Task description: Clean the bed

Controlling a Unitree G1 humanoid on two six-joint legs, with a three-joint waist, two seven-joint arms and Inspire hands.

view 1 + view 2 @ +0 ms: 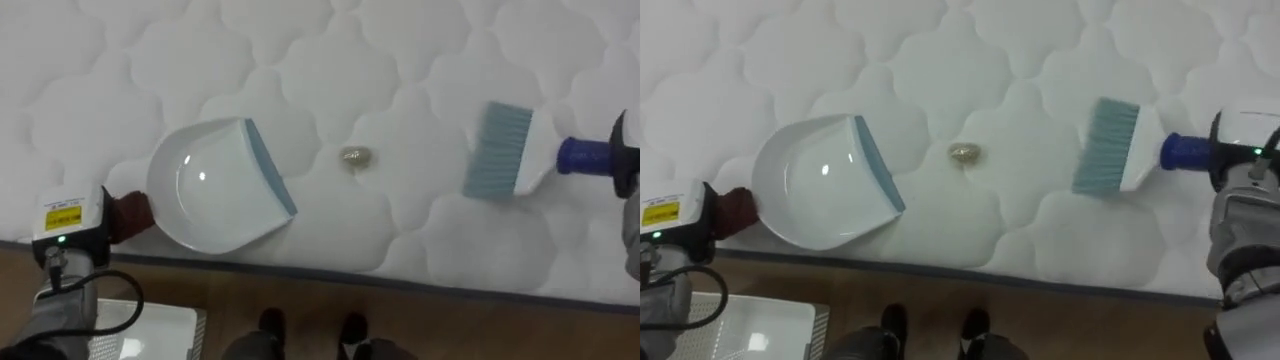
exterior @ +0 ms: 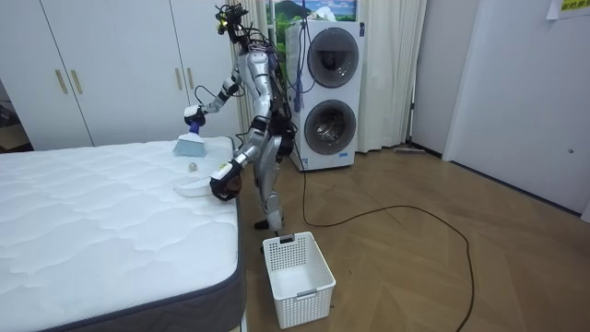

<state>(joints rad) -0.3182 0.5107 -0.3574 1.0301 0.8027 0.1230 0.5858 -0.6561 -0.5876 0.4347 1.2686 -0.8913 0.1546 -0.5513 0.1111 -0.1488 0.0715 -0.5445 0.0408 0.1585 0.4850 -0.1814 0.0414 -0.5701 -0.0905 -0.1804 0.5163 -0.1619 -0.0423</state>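
Nearest the robot, on the wood floor by the bed's edge, stands the white slotted plastic basket (image 2: 304, 307). Just past that edge, on the white quilted mattress (image 1: 120, 60), lies the white plastic dustpan with a pale blue lip (image 1: 215, 185). Its dark red handle (image 1: 130, 215) points to the robot's left and meets the left hand (image 1: 70, 222). I cannot tell how that hand grips it, because the back of the hand covers the rest.

The pan's open mouth faces right. A little farther in, just off the lip, sits the small crumpled brownish scrap (image 1: 355, 157), lying loose on the mattress and touching neither tool.

Farther right, clear of the scrap, is the white hand brush with pale blue bristles and a blue handle (image 1: 500, 150). Its long axis runs left to right, bristles toward the scrap. The right hand (image 1: 627, 150) has its fingers curled round the handle. Whether the bristles touch the bed is unclear.

Pan mouth, scrap and brush lie nearly in one line, with the scrap closer to the lip than to the bristles. The likely sweep is a leftward stroke by the right hand, with the pan held in place.
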